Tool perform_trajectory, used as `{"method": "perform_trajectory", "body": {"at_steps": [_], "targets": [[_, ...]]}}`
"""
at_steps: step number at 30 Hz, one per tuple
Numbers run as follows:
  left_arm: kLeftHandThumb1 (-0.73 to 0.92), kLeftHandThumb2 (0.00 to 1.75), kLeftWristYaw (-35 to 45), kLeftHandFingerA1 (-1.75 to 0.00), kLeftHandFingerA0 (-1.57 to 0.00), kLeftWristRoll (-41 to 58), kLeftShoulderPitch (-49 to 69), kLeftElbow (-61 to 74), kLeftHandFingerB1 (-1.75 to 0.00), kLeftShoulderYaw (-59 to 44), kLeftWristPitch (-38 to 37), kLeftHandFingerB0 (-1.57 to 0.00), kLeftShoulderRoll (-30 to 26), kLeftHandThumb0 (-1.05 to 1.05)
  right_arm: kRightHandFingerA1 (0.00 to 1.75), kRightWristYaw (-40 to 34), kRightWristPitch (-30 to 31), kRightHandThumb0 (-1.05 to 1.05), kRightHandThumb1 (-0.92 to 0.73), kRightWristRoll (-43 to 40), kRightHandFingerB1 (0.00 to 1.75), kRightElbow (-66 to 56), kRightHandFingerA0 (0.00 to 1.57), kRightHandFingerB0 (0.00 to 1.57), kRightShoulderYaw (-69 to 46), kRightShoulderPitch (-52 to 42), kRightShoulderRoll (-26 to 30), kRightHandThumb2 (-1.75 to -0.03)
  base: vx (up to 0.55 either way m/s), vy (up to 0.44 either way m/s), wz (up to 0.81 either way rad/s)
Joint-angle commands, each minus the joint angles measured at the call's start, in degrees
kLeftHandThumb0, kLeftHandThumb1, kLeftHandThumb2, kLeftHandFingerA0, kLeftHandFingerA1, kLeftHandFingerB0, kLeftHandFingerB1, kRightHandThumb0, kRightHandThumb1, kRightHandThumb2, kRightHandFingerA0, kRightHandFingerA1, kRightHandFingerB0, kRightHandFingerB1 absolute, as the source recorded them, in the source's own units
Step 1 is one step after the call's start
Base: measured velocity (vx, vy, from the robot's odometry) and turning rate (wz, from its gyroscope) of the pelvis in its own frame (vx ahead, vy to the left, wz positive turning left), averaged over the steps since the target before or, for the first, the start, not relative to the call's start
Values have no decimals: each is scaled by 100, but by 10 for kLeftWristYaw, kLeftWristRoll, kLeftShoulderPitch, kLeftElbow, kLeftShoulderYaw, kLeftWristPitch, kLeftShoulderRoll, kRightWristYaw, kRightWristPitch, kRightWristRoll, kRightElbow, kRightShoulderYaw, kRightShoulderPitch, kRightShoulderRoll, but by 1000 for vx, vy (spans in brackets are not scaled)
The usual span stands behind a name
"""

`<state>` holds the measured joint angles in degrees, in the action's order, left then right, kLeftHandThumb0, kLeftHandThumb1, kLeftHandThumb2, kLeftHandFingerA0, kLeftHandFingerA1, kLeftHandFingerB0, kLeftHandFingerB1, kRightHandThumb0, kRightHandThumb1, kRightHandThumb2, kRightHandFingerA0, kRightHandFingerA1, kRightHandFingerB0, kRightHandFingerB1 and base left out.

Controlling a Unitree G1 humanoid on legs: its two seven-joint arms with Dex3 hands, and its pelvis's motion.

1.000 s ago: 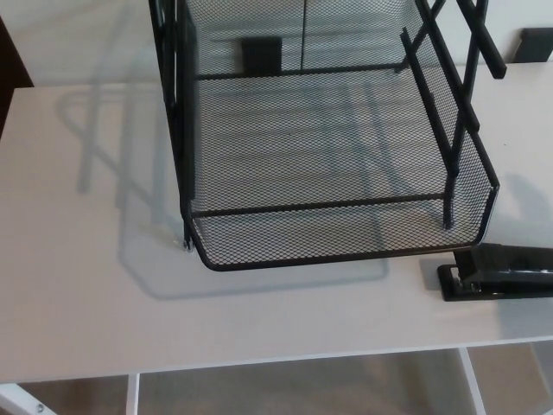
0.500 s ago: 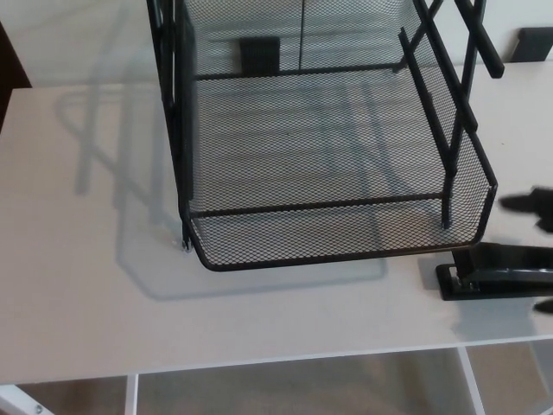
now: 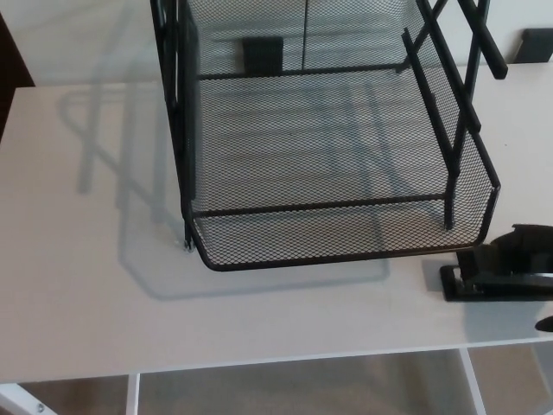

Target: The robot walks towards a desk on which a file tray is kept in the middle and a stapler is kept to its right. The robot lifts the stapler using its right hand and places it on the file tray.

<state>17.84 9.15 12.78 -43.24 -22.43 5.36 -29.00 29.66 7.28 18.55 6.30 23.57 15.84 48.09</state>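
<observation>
Right hand [image 3: 525, 244] is at the picture's right edge, down over the black stapler [image 3: 484, 285] — dark on dark and cut off by the frame, so I cannot tell whether it has closed on anything. The stapler sits flat on the white table [image 3: 78, 277], just beside the front right corner of the wire-mesh file tray [image 3: 346, 257]. My read: the approach is done, the grasp is in progress at best — lift and placement are all to come. The tray's bottom tier is empty, nothing on the mesh. Left hand isn't showing.
</observation>
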Motion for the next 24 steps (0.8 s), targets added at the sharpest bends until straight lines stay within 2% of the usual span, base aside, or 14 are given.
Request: {"method": "perform_trajectory", "body": {"at_steps": [1, 3, 7, 9, 11, 13, 14, 15, 17, 19, 20, 22, 23, 24], "targets": [[73, 94, -17, -55, -31, -18, 1, 0, -46, 13, 18, -15, -13, -59, 61, -103, -66, -39, -58, 111, 31, 53, 44, 27, 25, -4, -15, -57, 0, 0, 0], [73, 95, -19, -55, -31, -23, 6, 1, -47, 20, 11, -16, -13, -59, 69, -177, -118, -36, -58, 157, 36, 82, 63, 37, 41, -5, -11, -57, 0, 0, 0], [72, 95, -21, -56, -33, -22, 13, 11, -47, 23, 15, -16, -12, -60, 61, -246, -155, -33, -60, 202, 37, 123, 75, 42, 62, 0, -8, -58, 0, 0, 0], [72, 95, -25, -56, -33, -24, 5, 3, -47, 25, 16, -17, -11, -59, 86, -304, -162, -33, -59, 236, 39, 147, 86, 48, 77, 4, -9, -58, 0, 0, 0], [73, 95, -21, -56, -32, -27, 5, 3, -47, 29, 13, -16, -13, -59, 128, -329, -130, -36, -65, 278, 37, 156, 82, 47, 101, 7, -9, -61, 0, 0, 0], [73, 95, -19, -56, -32, -31, -1, -9, -47, 34, 5, -16, -13, -60, 144, -360, -118, -21, -69, 293, 43, 151, 93, 57, 103, -2, -7, -63, 0, 0, 0], [73, 95, -18, -56, -32, -31, -1, -10, -47, 33, 3, -16, -13, -60, 150, -409, -130, -22, -66, 300, 51, 160, 94, 74, 102, -5, -8, -64, 0, 0, 0], [73, 96, -21, -55, -33, -36, -2, -13, -48, 36, 1, -18, -14, -60, 143, -434, -130, -18, -68, 300, 60, 165, 96, 89, 100, -8, -14, -63, 0, 0, 0], [73, 96, -20, -56, -32, -36, 0, -10, -48, 36, 2, -16, -13, -60, 150, -495, -136, -25, -57, 316, 73, 173, 95, 97, 105, -10, -17, -57, 0, 0, 0], [73, 96, -19, -56, -32, -32, 7, 4, -48, 33, 11, -18, -12, -59, 163, -503, -149, -22, -64, 292, 94, 170, 91, 87, 89, -18, -21, -63, 0, 0, 0], [87, 66, -20, -49, -37, -32, 4, 0, -39, 32, 11, -20, -12, -56, 161, -488, -143, -22, -62, 284, 82, 159, 95, 91, 82, -21, -20, -61, 0, 0, 0], [87, 65, -22, -49, -39, -33, -3, -9, -38, 32, 10, -21, -14, -56, 161, -494, -141, -21, -62, 270, 82, 157, 96, 92, 69, -27, -25, -61, 0, 0, 0], [87, 65, -24, -49, -39, -34, -4, -11, -38, 32, 10, -21, -13, -56, 161, -500, -138, -21, -62, 265, 82, 157, 96, 92, 64, -30, -29, -61, 0, 0, 0], [73, 95, -21, -56, -32, -32, -4, -14, -48, 31, 8, -17, -13, -59, 162, -500, -135, -23, -62, 262, 83, 153, 96, 91, 59, -33, -29, -64, 0, 0, 0]]}}
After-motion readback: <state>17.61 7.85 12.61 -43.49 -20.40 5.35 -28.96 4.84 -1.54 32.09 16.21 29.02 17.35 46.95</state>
